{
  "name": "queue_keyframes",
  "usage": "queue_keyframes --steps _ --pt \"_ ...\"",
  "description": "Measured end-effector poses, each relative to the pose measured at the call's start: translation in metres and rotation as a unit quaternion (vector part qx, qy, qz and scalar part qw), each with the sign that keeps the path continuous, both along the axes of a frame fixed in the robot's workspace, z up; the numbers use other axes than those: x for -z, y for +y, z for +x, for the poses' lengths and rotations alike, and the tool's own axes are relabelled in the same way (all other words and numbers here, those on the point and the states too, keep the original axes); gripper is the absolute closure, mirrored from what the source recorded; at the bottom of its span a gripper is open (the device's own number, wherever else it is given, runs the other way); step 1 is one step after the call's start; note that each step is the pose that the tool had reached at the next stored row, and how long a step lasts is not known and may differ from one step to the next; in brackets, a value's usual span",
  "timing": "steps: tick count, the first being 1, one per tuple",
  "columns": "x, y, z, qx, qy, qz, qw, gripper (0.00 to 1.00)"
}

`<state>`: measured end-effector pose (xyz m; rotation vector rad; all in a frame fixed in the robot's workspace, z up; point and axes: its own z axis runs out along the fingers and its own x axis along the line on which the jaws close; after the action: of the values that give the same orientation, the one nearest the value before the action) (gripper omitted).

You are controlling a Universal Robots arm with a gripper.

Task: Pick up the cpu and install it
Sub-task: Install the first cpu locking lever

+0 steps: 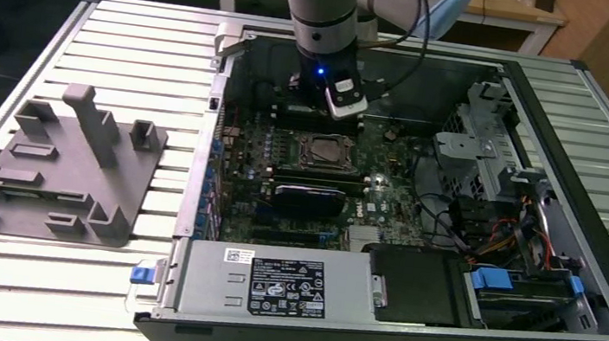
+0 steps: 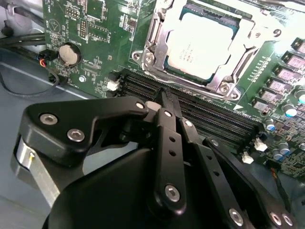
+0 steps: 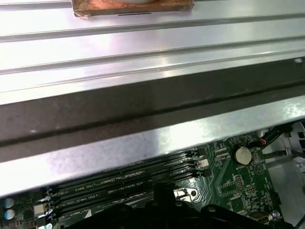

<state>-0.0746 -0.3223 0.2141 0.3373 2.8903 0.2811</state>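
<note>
The slatted tabletop point(image 1: 93, 284) carries the open computer case point(image 1: 583, 170), the landmark here, with the grey fixture point(image 1: 61, 167) well apart from it on the exterior view's left. Inside the case lies the motherboard point(image 1: 394, 201); the arm point(image 1: 322, 7) reaches down into the case over it. The gripper point(image 2: 164, 98) hangs above the 4 memory slots point(image 2: 200, 112), just beside the socket frame point(image 2: 157, 36). Its fingers point(image 2: 167, 107) look drawn together and grip nothing. The cpu point(image 2: 202, 45) already sits in the socket inside the case, silver top up, with the frame lying around its edge. By my judgement the placing step is done and the work stands at seating or securing; any further move would call for care around the frame and the cables point(image 1: 494, 237) nearby.
</note>
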Motion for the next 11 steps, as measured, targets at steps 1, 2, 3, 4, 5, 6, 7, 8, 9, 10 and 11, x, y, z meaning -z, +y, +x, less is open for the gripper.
queue_keyframes --steps 1,2,3,4,5,6,7,8,9,10,11 --pt "-0.0001 0.0 0.0 0.0 0.0001 -0.0003 1.0 0.89" --pt "-0.0001 0.0 0.0002 0.0 0.0001 -0.0015 1.0 0.89" --pt "0.0 0.0 0.0006 0.0 0.0007 -0.0038 1.0 0.89" --pt "0.0001 0.0 0.0013 0.0 0.0021 -0.0069 1.0 0.89" --pt "0.0002 0.0 0.0025 0.0 0.0043 -0.0097 0.9999 0.89" --pt "0.0003 0.0 0.0039 0.0 0.0072 -0.0118 0.9999 0.89" --pt "0.0004 -0.0001 0.005 0.0 0.0096 -0.014 0.9999 0.89" --pt "0.0006 -0.0003 0.0061 0.0 0.0123 -0.0167 0.9998 0.89" --pt "0.0006 -0.0006 0.0072 0.0 0.015 -0.0197 0.9997 0.89" --pt "0.0006 -0.001 0.0083 0.0 0.0179 -0.023 0.9996 0.89" --pt "0.0007 -0.0015 0.0094 0.0 0.0211 -0.0263 0.9994 0.89"
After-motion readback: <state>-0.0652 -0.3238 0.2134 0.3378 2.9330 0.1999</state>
